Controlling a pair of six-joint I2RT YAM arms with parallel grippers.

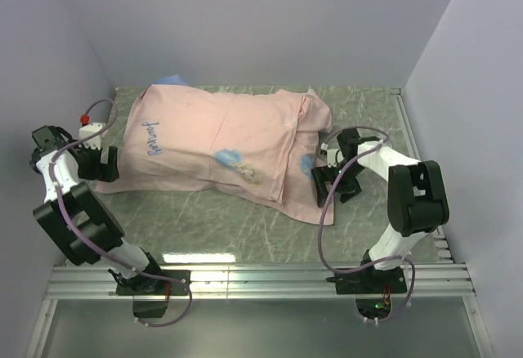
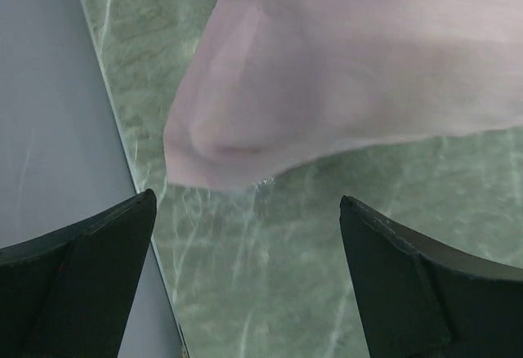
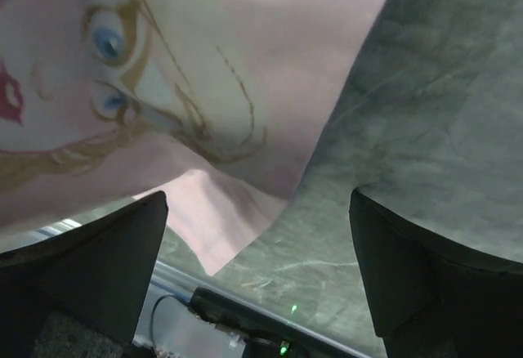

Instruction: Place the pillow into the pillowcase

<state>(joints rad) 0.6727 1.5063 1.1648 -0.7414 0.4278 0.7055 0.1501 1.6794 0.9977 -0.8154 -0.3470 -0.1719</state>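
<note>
The pale pink pillowcase (image 1: 221, 141) lies plump across the green table, with blue lettering near its left end and a princess print near its right. The pillow is hidden; the bulging case suggests it is inside. My left gripper (image 1: 98, 162) stands open just off the case's left corner (image 2: 221, 141), nothing between its fingers (image 2: 400, 268). My right gripper (image 1: 333, 180) stands open beside the loose right flap (image 3: 221, 227), whose print of a face (image 3: 90, 72) shows in the upper left of the right wrist view. Neither gripper touches the cloth.
White walls close in on the left, back and right. A metal rail (image 1: 261, 276) runs along the near edge by the arm bases. A bit of blue cloth (image 1: 173, 79) peeks out behind the case at the back left.
</note>
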